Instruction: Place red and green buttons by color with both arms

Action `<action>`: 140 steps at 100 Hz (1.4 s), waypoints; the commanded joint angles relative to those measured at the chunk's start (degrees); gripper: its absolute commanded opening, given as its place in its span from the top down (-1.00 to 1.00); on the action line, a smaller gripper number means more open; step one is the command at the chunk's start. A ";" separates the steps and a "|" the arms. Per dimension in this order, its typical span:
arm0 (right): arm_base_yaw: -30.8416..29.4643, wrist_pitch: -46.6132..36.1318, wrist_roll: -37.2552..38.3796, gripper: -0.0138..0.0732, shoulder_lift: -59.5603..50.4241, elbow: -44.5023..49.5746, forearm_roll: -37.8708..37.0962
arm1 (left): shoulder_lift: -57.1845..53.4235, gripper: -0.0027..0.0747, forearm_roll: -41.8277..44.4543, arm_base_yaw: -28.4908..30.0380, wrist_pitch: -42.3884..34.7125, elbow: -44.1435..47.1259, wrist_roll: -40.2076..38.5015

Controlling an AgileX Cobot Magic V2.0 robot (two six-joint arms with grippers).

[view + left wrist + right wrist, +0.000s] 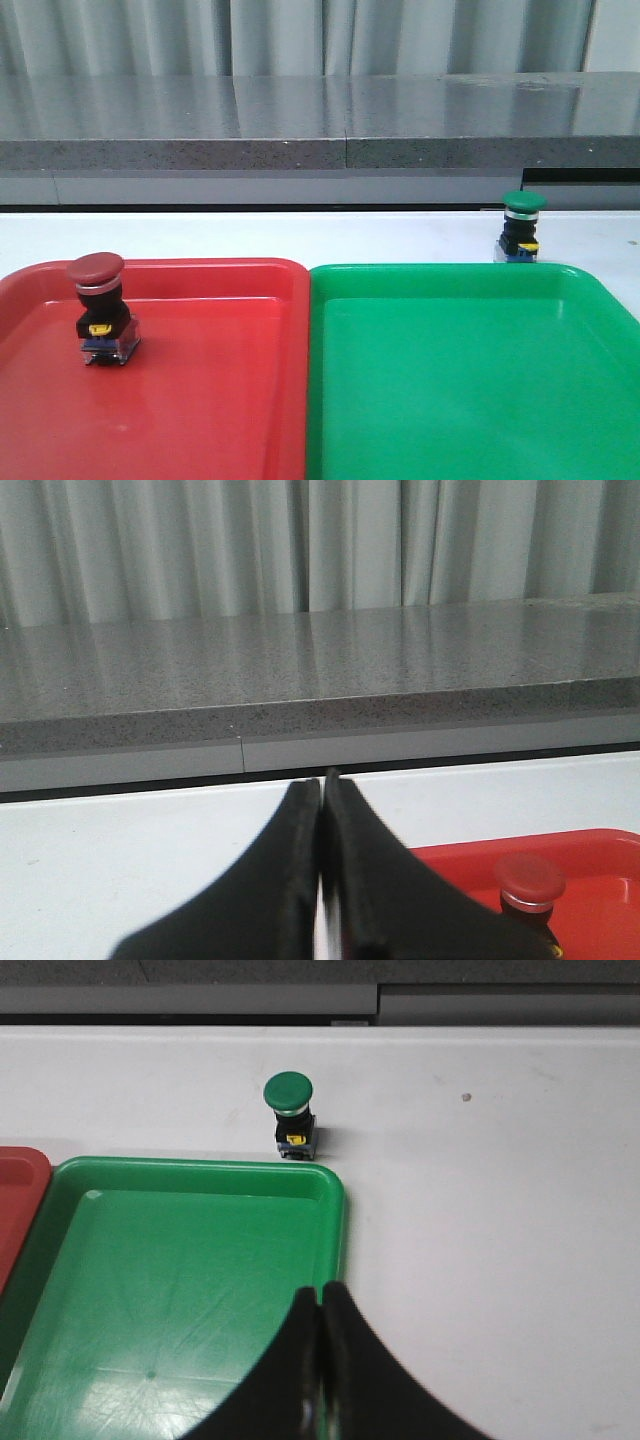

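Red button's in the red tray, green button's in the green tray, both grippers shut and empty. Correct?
Not quite. The green button stands on the white table just beyond the green tray's far edge, as the right wrist view shows. The red button is in the red tray, and both the left gripper and right gripper are shut and empty.

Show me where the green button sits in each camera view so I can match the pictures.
Front view: green button stands far right on the white table, just behind the green tray's back rim.
Left wrist view: not in it.
Right wrist view: green button stands on the table beyond the tray's far corner.
Shared landmark: the green tray's rim.
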 commanded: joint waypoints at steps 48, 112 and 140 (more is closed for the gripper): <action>0.04 -3.48 -0.08 -0.68 0.57 -1.95 1.08 | -1.75 0.98 -0.05 0.09 -4.87 2.42 -0.46; 4.08 -6.20 -1.98 -0.68 27.43 -18.86 4.56 | -1.75 0.98 -0.05 0.09 -4.87 2.42 -0.46; 4.89 -6.50 -1.98 -0.68 42.58 -29.18 4.50 | -1.75 0.98 -0.05 0.09 -4.87 2.42 -0.46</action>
